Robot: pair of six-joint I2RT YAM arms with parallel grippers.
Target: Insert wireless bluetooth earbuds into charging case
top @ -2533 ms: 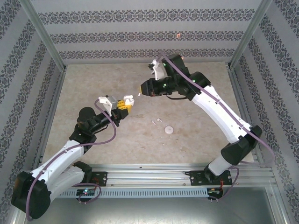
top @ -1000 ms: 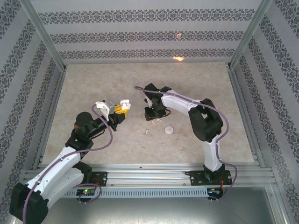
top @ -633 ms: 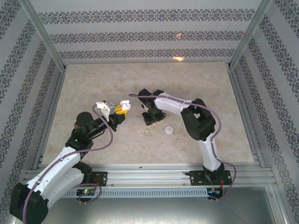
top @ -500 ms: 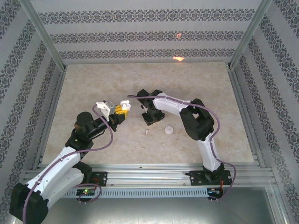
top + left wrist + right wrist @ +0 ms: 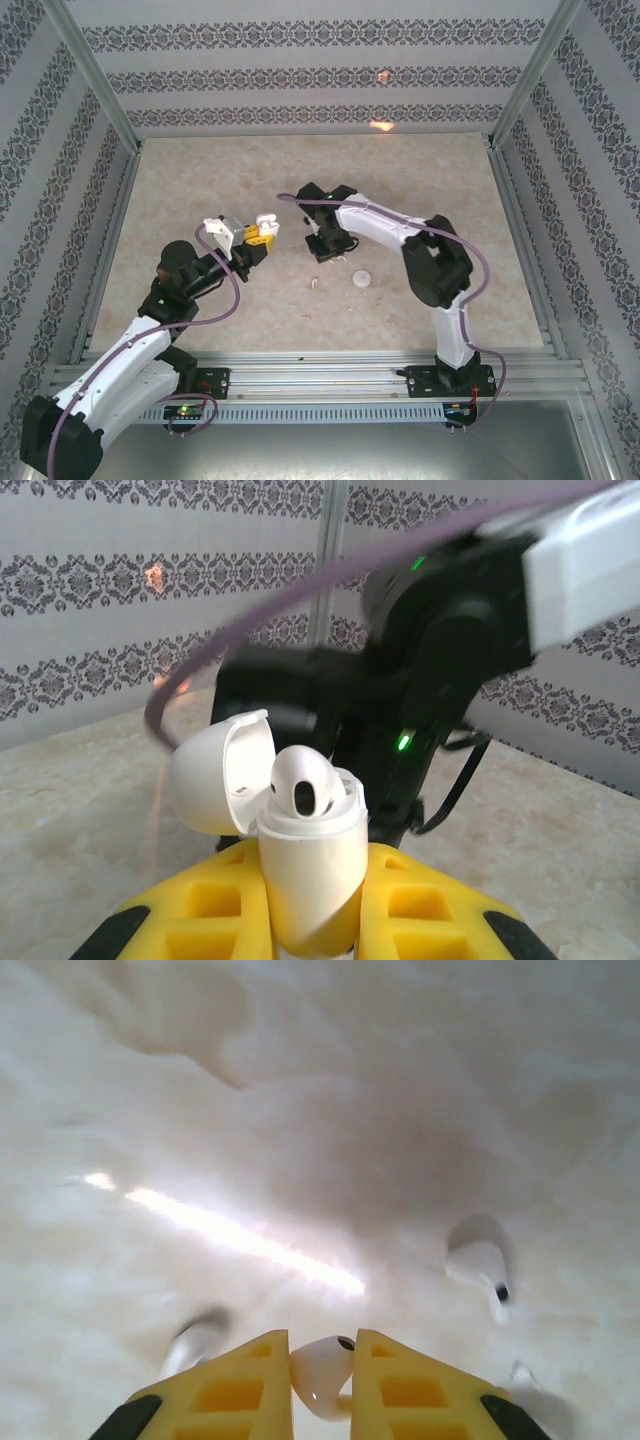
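White loose earbud lies near worktop centre. Just behind it, right gripper narrow, pinching second earbud. Further left, left gripper raised, clamping open-lidded charging case; third earbud seated inside.

No writing, label, brand or number is legible on anything.
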